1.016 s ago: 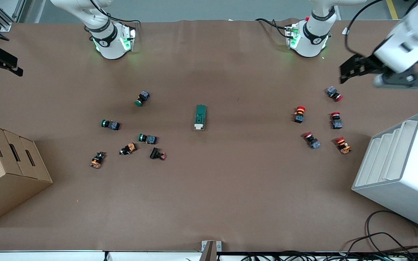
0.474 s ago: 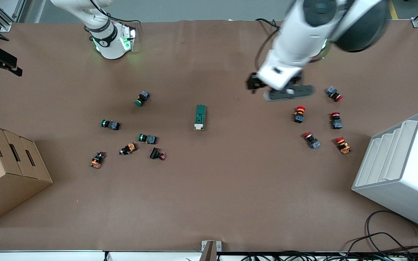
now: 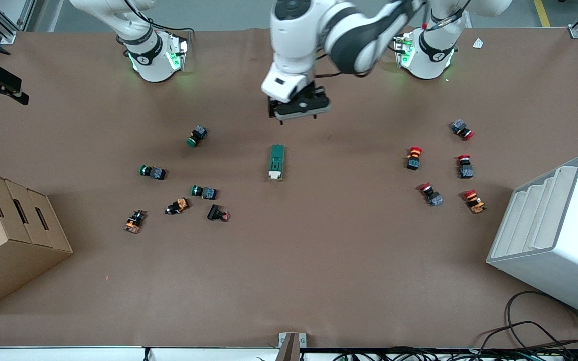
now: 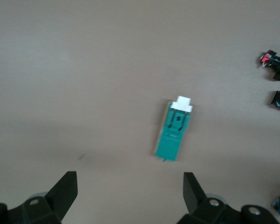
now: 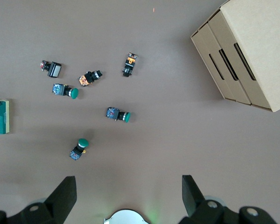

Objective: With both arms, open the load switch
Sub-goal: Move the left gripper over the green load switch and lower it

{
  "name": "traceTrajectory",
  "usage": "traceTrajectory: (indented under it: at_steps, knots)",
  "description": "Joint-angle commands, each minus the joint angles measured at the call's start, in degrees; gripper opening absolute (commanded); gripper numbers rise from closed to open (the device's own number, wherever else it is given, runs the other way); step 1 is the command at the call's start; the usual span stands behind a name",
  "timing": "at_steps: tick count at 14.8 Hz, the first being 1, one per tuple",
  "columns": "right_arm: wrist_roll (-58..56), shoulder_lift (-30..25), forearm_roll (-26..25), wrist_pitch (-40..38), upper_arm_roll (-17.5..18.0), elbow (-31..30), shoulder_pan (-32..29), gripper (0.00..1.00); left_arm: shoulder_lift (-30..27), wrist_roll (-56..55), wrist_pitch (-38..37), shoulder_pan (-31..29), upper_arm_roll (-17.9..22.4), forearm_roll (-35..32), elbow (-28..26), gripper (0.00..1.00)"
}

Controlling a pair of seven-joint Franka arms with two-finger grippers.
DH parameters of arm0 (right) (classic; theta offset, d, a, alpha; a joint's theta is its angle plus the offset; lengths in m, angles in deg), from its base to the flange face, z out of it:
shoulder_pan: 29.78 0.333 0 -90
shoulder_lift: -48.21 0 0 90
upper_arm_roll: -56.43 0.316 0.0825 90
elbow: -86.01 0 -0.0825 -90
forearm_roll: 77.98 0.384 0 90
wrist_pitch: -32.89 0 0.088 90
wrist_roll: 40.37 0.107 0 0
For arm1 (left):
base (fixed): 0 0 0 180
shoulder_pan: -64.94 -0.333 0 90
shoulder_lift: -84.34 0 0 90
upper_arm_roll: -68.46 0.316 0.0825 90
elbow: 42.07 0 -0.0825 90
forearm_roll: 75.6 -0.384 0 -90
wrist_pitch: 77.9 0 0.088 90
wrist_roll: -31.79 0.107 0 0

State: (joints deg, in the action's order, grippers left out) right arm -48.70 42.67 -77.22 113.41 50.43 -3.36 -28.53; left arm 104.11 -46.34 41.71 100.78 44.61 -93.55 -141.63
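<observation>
the load switch lies flat in the middle of the brown table, its white end turned toward the front camera. nothing touches it. green buttons lie toward the right arm's end, red buttons toward the left arm's end. the left gripper hangs in the air over bare table just past the switch, toward the bases, its fingers spread wide. the right gripper waits high near its base, fingers spread too.
</observation>
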Motion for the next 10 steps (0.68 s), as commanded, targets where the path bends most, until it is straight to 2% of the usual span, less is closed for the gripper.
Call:
traceTrajectory:
  at_steps: [1,6,10]
  knots:
    - [-0.2,1.2,-0.6,0.3,-0.1,1.1,-0.3,1.0,6.4,-6.6,5.0,3.4,0.2,-9.0,1.5,1.0]
    - [-0.2,2.9,-0.2,0.7,-0.1,1.5,-0.3,1.0,15.5,-23.6,6.7,9.2,0.1,-31.1,1.8,0.99]
    - [-0.4,4.8,-1.1,3.1,-0.1,1.4,-0.3,1.0,20.6,-35.3,6.6,13.0,0.2,-48.6,1.2,0.99]
